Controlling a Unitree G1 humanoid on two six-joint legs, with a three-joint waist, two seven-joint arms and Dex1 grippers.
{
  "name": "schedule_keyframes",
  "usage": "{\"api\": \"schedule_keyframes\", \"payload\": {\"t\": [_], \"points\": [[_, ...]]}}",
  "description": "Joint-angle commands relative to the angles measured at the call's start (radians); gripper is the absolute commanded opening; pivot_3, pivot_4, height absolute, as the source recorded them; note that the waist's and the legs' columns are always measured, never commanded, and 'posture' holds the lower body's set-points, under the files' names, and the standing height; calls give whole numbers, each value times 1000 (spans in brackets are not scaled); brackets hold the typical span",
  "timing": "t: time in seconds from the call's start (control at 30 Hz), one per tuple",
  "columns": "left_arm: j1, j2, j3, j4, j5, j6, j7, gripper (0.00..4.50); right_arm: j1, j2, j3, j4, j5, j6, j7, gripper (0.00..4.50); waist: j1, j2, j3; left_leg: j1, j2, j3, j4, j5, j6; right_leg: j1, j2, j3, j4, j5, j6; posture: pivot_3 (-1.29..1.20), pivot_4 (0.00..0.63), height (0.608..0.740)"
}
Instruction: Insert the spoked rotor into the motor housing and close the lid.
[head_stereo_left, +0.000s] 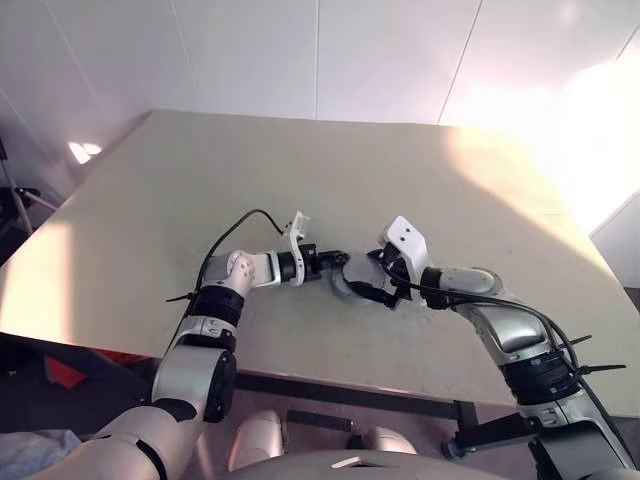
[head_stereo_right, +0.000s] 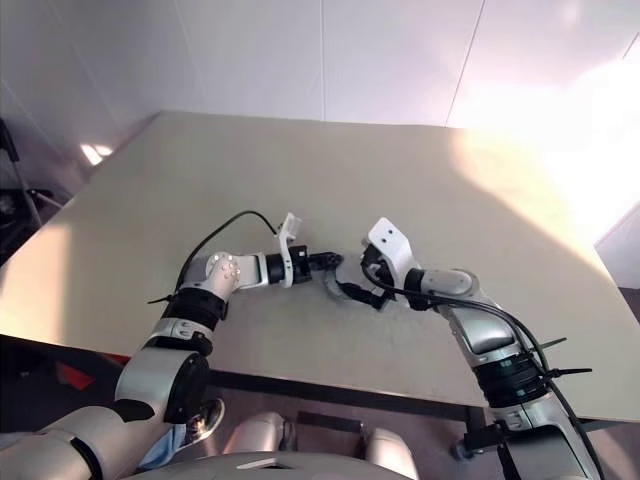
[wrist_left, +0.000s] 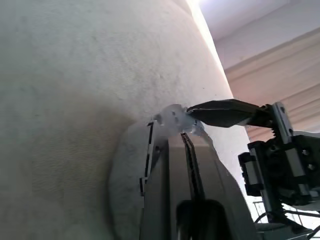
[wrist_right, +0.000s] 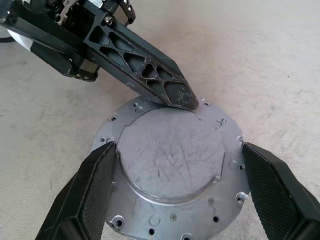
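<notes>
Fingers (wrist_right: 170, 92) of our left gripper (head_stereo_left: 338, 259) are pressed shut, tips together, and they rest on the far edge of the lid (wrist_right: 172, 155), at the step where the raised centre meets the flange. They hold nothing; they pin. Our right gripper (wrist_right: 177, 172) stands wide open, one finger on each side of the lid, both touching its rim.

The lid lies flat on the table (head_stereo_left: 200, 190), a pale grey disc with a ring of small holes around its flange. We judge that the housing sits beneath it, with the wheel inside, but the lid hides both and we cannot confirm either.

The step in hand looks like seating the lid. To do it well we should keep the left tips pressing straight down so the disc cannot slide, and press the right fingers in evenly on both sides so it does not tip. If one finger presses harder, the lid may pivot under the left tips and ride up off its seat. We should check that the flange sits level all round before letting go.
</notes>
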Motion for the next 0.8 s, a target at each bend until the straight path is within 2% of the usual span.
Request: {"api": "schedule_keyframes", "payload": {"t": [0.03,0.23,0.8], "points": [[21,4,-24,31,44,14,25,0,-21,-40,-96,-109,79,53,25,4481,5,1,0,-2,0,0,0,0,1,-2,0,0,0,1,-2,0,0,740],[16,13,-19,51,48,1,20,0,3,-108,-124,-220,136,89,71,4481,15,1,0,-8,0,0,0,-2,7,-6,0,0,0,-1,-1,0,0,740],[59,1,-5,-81,-12,0,-73,0,19,-130,-227,-237,264,233,31,4481,15,1,0,-12,0,0,1,-2,5,-10,0,1,0,-1,-1,0,0,740]]}}
